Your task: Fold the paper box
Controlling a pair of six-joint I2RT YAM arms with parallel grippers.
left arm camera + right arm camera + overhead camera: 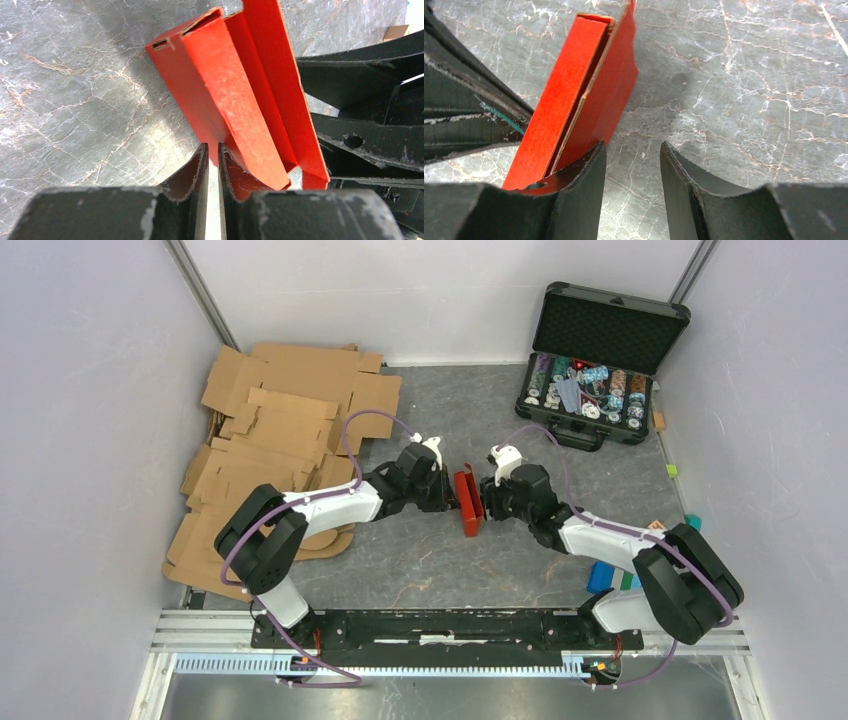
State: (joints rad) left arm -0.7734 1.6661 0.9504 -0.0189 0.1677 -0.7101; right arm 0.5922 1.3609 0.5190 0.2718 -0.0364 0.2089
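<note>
The red paper box stands on edge in the middle of the grey table, between my two grippers. In the left wrist view its folded walls rise right in front of the fingers. My left gripper is shut on the lower edge of one red wall, and from above it sits on the box's left side. My right gripper is open, with only bare table between its fingers. The paper box lies against the outside of its left finger. From above, the right gripper is at the box's right side.
Brown cardboard sheets are piled at the back left. An open black case of poker chips stands at the back right. Small coloured blocks lie beside the right arm's base, and a green one lies near the right wall.
</note>
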